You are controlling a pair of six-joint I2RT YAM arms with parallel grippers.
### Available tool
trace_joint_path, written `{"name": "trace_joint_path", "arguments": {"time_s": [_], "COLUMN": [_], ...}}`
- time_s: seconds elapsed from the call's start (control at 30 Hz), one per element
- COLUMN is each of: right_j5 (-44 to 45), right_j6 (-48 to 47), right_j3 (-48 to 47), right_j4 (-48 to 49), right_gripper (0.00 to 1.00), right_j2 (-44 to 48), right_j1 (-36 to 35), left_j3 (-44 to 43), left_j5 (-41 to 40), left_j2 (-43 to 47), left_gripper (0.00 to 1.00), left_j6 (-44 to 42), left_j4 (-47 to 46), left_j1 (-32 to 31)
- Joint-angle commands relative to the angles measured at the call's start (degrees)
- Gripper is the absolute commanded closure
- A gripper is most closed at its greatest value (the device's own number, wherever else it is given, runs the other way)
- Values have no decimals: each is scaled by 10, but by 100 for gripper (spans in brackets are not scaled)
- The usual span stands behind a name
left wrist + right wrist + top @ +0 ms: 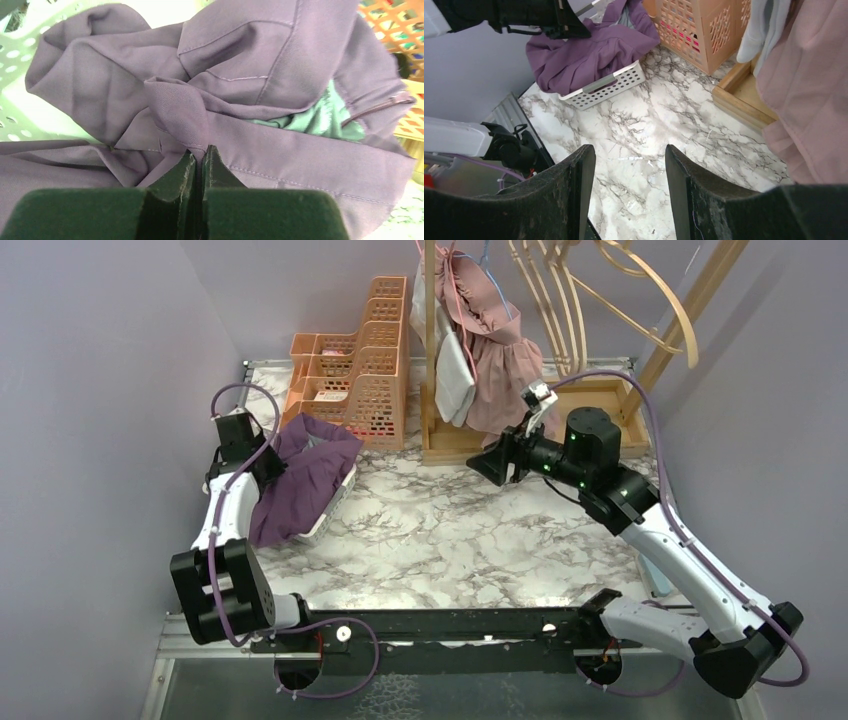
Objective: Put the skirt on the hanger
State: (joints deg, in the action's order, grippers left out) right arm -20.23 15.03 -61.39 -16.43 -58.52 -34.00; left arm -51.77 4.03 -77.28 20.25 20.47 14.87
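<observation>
The purple skirt (305, 475) lies crumpled in a white perforated basket (335, 505) at the left of the table. My left gripper (268, 464) is down on it, and the left wrist view shows its jaws (201, 151) shut on a raised fold of the skirt (260, 60), whose green lining and zip show. Bare wooden hangers (640, 285) hang from the rack at the back right. My right gripper (490, 462) hovers over the middle of the table, open (630, 150) and holding nothing, facing the skirt (589, 55).
Orange lattice bins (365, 365) stand behind the basket. A wooden rack base (520, 445) at the back carries a pink garment (505, 370) and a white one (452, 375) on hangers, close to my right gripper. Marble tabletop (450, 530) lies between the arms.
</observation>
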Motion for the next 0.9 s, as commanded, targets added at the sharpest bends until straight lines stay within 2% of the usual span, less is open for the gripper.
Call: {"name": "trace_joint_path", "arguments": {"time_s": [0.0,0.2,0.4,0.5,0.67,0.73,0.87], "right_j5": [31,56,107,130,128,141,176], "right_j6": [6,43,72,88,102,112,123], "right_j3": [-34,-60,-105,-126,-169,-173,-168], "right_j4": [-3,-8,-24,-39,-72,-76,-75], "right_gripper": [43,45,45,44,44,44,43], "right_j2": [-8,-14,-22,-28,-55,-57,-50], "right_j1": [2,2,2,2,2,2,2], "left_j3": [-55,-181,-318,-368,-474,-520,-597], "left_j5": [37,100,244,346,436,460,514], "left_j2": [59,128,125,103,72,60,34], "left_gripper": [100,100,100,100,100,100,100], "left_j6": [-5,-17,-41,-71,-82,-65,29], "left_j4": [19,68,72,29,-22,-52,-141], "left_j1": [1,-4,-37,-94,-160,-166,-167]}}
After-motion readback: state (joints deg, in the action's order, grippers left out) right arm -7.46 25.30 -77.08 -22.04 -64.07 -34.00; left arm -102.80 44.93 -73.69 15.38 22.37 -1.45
